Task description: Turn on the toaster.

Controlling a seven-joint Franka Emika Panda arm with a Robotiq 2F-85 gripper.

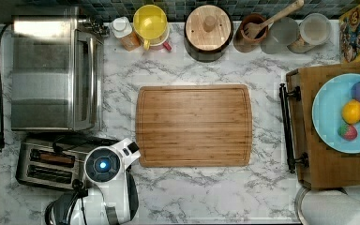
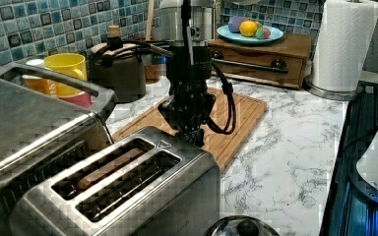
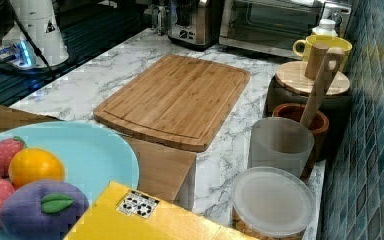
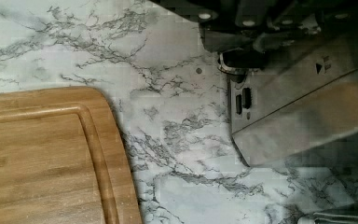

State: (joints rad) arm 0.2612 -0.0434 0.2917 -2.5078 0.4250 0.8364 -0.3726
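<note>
**Toaster lever under the arm's tip**

Toaster (image 1: 47, 161) sits at the lower left of the top view, on the marble bench (image 1: 206, 192) just below the big toaster oven (image 1: 51, 72) and left of the cutting board (image 1: 194, 125). In the left view it fills the lower left of the frame, two long slots up, with something brown standing in the farther slot. The gripper (image 2: 193, 135) hangs at the toaster's far end, close over its top edge; the jaws are almost closed, among dark cables and housing.

Judging by its looks, the steel shell is stiff, smooth and slippery, and the whole thing is probably light enough to skid on the marble if shoved sideways. The place to work is the lever on the end face, pressed straight down rather than gripped, so the push goes into the bench.
</note>
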